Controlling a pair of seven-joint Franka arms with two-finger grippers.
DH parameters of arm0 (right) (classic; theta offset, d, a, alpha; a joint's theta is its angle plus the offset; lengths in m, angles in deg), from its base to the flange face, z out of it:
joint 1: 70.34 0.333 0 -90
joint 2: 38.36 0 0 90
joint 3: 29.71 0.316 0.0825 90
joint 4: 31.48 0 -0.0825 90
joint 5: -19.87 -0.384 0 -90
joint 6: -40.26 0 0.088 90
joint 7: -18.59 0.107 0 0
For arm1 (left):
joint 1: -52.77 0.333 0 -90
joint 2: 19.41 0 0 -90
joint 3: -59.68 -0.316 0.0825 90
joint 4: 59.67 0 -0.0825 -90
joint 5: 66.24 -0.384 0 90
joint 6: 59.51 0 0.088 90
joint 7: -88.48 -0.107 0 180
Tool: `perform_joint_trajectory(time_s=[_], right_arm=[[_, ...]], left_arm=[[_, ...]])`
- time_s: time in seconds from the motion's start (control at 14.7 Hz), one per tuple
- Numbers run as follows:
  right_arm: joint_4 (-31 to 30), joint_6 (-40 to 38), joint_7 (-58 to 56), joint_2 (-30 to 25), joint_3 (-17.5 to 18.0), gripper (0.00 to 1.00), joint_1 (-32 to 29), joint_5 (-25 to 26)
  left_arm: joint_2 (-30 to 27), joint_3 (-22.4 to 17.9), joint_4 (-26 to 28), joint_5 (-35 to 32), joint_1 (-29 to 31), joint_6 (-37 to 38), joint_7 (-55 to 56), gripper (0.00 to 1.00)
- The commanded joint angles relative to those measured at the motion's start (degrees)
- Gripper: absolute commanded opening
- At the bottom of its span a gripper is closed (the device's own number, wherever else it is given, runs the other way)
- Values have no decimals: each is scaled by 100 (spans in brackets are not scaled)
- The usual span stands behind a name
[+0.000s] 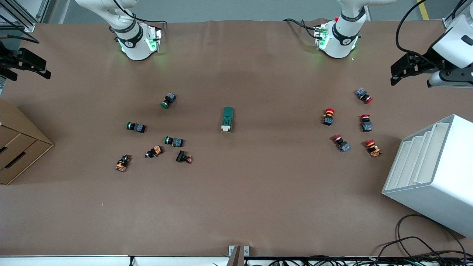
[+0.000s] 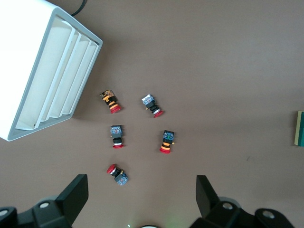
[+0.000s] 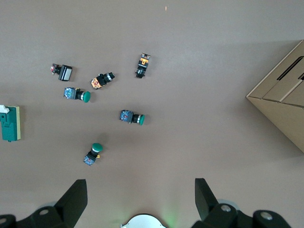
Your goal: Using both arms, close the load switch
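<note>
The load switch (image 1: 227, 119) is a dark-green block with a cream piece at the end nearer the front camera. It lies flat at the middle of the table, untouched. It also shows at the edge of the left wrist view as the load switch (image 2: 300, 128) and of the right wrist view as the load switch (image 3: 9, 123). My left gripper (image 1: 393, 75) hangs open and empty over the left arm's end of the table; its own view shows the left gripper (image 2: 141, 190) above red push-buttons. My right gripper (image 1: 31, 75) hangs open and empty over the right arm's end, seen as the right gripper (image 3: 141, 190).
Several green and black push-buttons (image 1: 168, 100) lie scattered toward the right arm's end. Several red push-buttons (image 1: 328, 116) lie toward the left arm's end. A white slotted rack (image 1: 432, 173) and a cardboard box (image 1: 18, 147) stand at the table's two ends. Cables (image 1: 414, 240) trail at the front edge.
</note>
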Motion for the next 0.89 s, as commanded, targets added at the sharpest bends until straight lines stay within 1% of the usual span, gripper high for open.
perform_joint_trajectory(time_s=[0.0, 0.34, 0.55, 0.61, 0.68, 0.75, 0.82], right_arm=[[-165, 35, -139, -123, 83, 100, -124, 24], [-156, -44, -279, -149, 74, 100, -141, 41], [-156, -53, -279, -149, 74, 100, -133, 41], [-156, -53, -279, -149, 74, 100, -132, 41], [-165, -53, -279, -149, 74, 100, -132, 41], [-165, -62, -279, -149, 74, 100, -132, 41], [-165, -79, -279, -149, 74, 100, -132, 41]], left_arm=[[-135, 24, 97, 4, 147, -9, -65, 100], [-126, 7, 106, 48, 235, -9, -222, 100], [-135, -72, 80, 48, 297, -9, -433, 100], [-143, -186, 63, 13, 210, 0, -460, 100], [-152, -535, -59, -5, -9, 0, -460, 100], [-117, -1208, -226, 30, -585, 0, -469, 100], [-117, -1833, -262, 22, -1113, 9, -460, 100]])
